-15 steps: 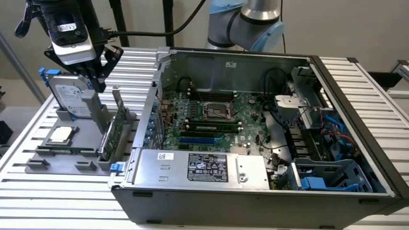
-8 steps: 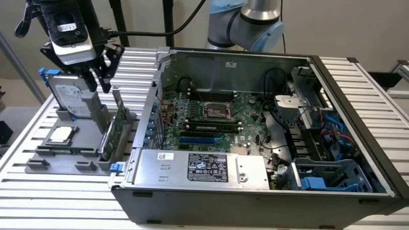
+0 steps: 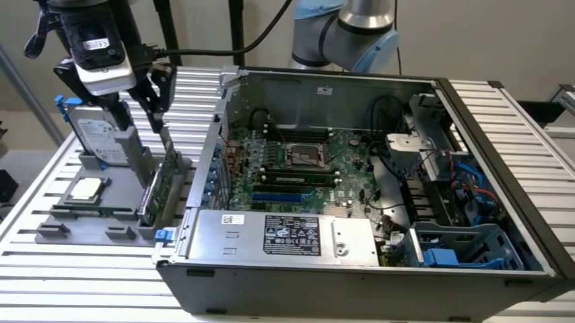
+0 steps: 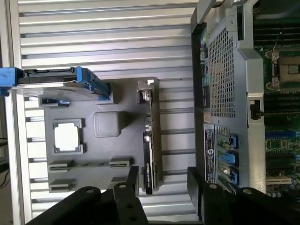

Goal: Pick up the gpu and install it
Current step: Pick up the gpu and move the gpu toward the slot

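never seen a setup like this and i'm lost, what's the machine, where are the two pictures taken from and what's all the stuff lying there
The machine is a robot arm with two jaws at its end. Its job is to fit a graphics card into a computer.

The exterior view comes from a camera standing off the arm. The wrist view comes from a camera on the arm's wrist, looking down past the jaws.

On the slatted metal table sits an open computer case with its circuit board bare. Beside it, on the exterior view's left, is a grey holder. It carries a hard drive with blue rails, a small square processor chip lying flat, and the graphics card standing on edge.

The jaws are open and hold nothing. They hang above the card, one on each side of it in the wrist view.
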You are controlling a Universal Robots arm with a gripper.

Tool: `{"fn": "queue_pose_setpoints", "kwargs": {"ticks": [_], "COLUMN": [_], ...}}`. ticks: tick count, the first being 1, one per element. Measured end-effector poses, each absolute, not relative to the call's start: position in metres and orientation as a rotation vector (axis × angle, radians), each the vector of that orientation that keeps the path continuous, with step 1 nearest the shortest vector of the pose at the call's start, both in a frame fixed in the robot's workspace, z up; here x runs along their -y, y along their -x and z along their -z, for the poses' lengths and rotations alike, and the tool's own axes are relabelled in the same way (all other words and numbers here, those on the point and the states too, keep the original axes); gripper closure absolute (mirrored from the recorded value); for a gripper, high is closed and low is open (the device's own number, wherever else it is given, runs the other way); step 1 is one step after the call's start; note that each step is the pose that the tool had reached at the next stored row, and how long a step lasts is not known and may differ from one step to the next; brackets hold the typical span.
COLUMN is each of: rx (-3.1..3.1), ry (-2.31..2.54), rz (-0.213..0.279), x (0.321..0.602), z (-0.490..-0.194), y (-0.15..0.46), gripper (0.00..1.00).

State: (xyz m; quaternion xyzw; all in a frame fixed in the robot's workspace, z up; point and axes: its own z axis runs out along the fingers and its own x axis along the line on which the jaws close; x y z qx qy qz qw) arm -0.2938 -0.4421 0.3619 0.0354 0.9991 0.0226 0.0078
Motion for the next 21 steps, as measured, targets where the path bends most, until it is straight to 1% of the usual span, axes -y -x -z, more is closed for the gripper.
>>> {"fn": "queue_pose_setpoints", "kwargs": {"ticks": [21], "rx": [-3.124], "ry": [-0.101], "rz": [-0.07], "x": [0.442], "z": [-0.324], "y": [0.299], "gripper": [0.0]}}
